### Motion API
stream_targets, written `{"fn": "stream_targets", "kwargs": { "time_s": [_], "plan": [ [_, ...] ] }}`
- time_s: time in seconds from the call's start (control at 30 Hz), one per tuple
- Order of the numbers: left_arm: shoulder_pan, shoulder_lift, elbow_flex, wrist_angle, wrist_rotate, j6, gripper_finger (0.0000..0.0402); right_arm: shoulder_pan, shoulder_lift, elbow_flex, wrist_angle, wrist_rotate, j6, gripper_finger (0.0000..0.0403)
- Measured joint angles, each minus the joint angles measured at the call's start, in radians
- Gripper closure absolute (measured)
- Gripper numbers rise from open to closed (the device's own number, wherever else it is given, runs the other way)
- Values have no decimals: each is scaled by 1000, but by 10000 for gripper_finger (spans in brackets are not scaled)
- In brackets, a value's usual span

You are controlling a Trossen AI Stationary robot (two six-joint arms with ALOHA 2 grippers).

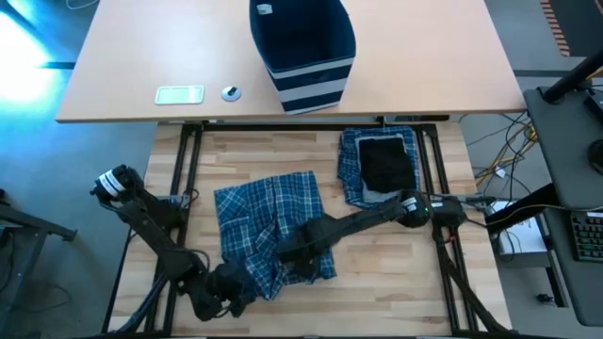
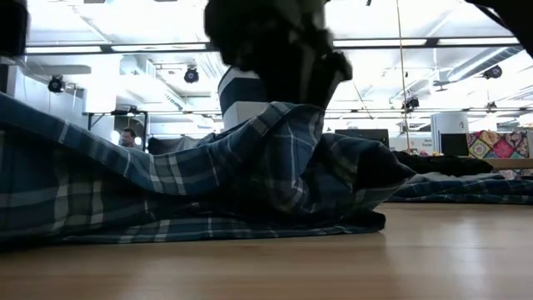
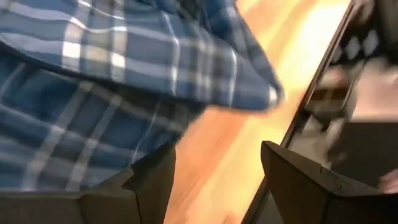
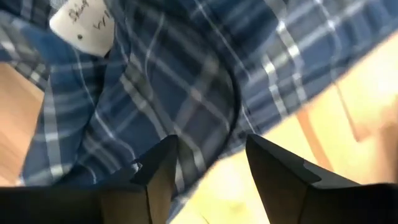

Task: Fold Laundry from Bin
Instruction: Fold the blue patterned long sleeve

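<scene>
Showed 2 dark, matte-black jointed arms of slim tubular links. Carried white stripes at the left arm's (image 1: 141, 202) elbow joint. Bulged into a rounded black housing on the right arm (image 1: 377, 218). Ended in flat, angular black fingers (image 3: 152, 186), square-edged, on each claw.

Soft woven plaid cloth garment (image 1: 268, 231) (creased, matt), matt black cloth piece (image 1: 387, 165) on folded plaid (image 1: 353, 160), striped fabric bin (image 1: 303, 52), smooth satin-sheen wooden tabletop (image 1: 396, 273), matt dark plastic fingers (image 4: 155, 174), white fabric label (image 4: 83, 26)
</scene>
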Motion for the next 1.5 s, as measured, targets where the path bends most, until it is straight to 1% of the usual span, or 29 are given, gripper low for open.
{"fn": "stream_targets", "kwargs": {
  "time_s": [0.07, 0.13, 0.2, 0.23, 0.3, 0.43, 0.47, 0.5, 0.57, 0.63, 0.7, 0.77, 0.87, 0.9, 0.93, 1.03, 1.1, 1.3, 1.43, 1.5],
  "plan": [
    [-1, 0, -67, 154, -37, -48, 180, -26, 0, -16, 38, -57, -25, 223],
    [-4, 0, -137, 349, -100, -54, 180, -47, 0, -23, 86, -109, -46, 236],
    [-5, -2, -203, 523, -169, -51, 180, -55, 0, -24, 121, -138, -68, 254],
    [-4, -2, -231, 585, -195, -50, 180, -55, 0, -24, 134, -142, -73, 265],
    [-3, -2, -276, 647, -217, -67, 180, -55, 0, -24, 150, -142, -87, 293],
    [-5, -2, -327, 649, -221, -182, 180, -48, -4, -24, 159, -142, -124, 367],
    [-4, -2, -337, 647, -221, -202, 180, -44, -8, -24, 159, -140, -126, 381],
    [-4, -2, -344, 644, -219, -218, 180, -38, -10, -24, 161, -135, -125, 386],
    [-4, -2, -347, 644, -184, -241, 180, -20, -13, -15, 153, -128, -114, 389],
    [-5, -2, -335, 642, -125, -249, 180, -1, -20, -2, 149, -113, -110, 392],
    [-20, -4, -302, 611, -109, -250, 180, 13, -30, 6, 150, -106, -110, 393],
    [-29, -6, -260, 489, -105, -295, 183, 19, -34, 11, 149, -96, -102, 394],
    [-28, -5, -206, 199, -86, -411, 190, 23, -34, 12, 149, -79, -88, 394],
    [-27, -5, -194, 136, -96, -436, 192, 23, -34, 12, 149, -77, -86, 394],
    [-27, -8, -188, 109, -116, -449, 193, 23, -34, 12, 149, -77, -85, 394],
    [-12, -14, -195, 125, -175, -445, 194, 24, -34, 11, 152, -67, -87, 394],
    [1, -14, -205, 150, -194, -428, 194, 24, -33, 10, 156, -54, -88, 394],
    [18, -13, -208, 194, -195, -387, 199, 24, -32, 10, 157, -51, -88, 394],
    [17, -25, -185, 195, -177, -381, 215, 32, -32, 10, 157, -51, -85, 394],
    [17, -29, -167, 158, -170, -384, 224, 36, -32, 10, 157, -51, -85, 394]
  ]
}}
